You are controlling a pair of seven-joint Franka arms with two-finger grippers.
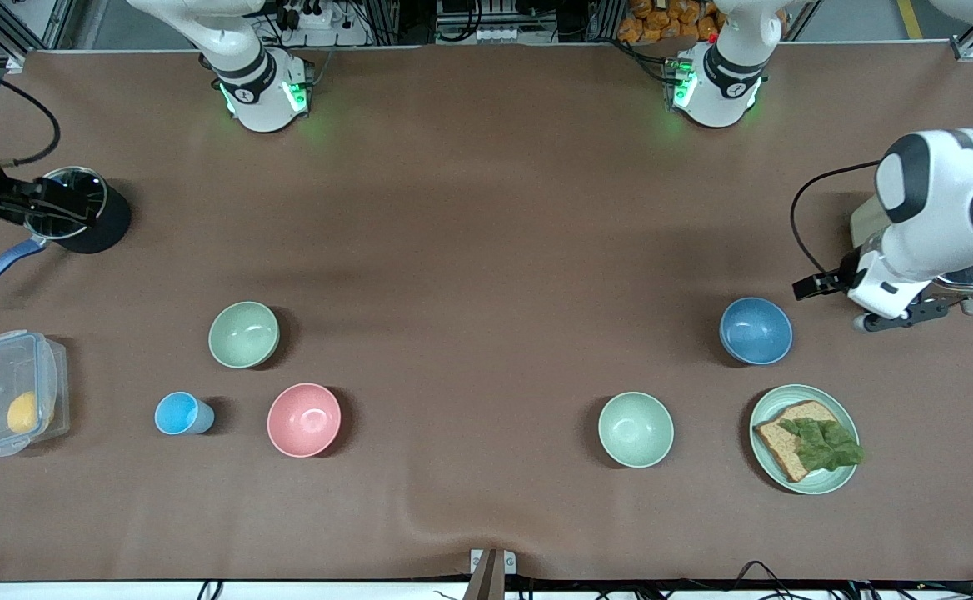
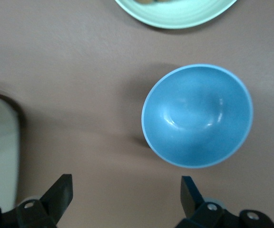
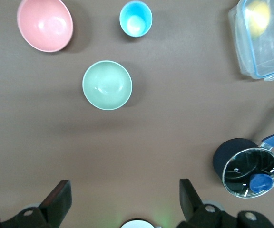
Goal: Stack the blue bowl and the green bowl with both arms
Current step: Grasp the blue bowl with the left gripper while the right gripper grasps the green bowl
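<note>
The blue bowl (image 1: 755,331) stands upright toward the left arm's end of the table and also shows in the left wrist view (image 2: 197,116). The sage green bowl (image 1: 243,334) stands upright toward the right arm's end, beside the pink bowl (image 1: 304,419), and shows in the right wrist view (image 3: 107,85). My left gripper (image 1: 913,314) (image 2: 126,181) is open and empty, over the table beside the blue bowl. My right gripper (image 1: 45,207) (image 3: 122,186) is open and empty, high in the air by the pot (image 1: 78,208).
A paler mint bowl (image 1: 636,429) and a pale green plate (image 1: 765,411) with bread and lettuce sit nearer the front camera than the blue bowl. A light-blue cup (image 1: 182,413) and a clear box (image 1: 12,404) holding a lemon sit at the right arm's end.
</note>
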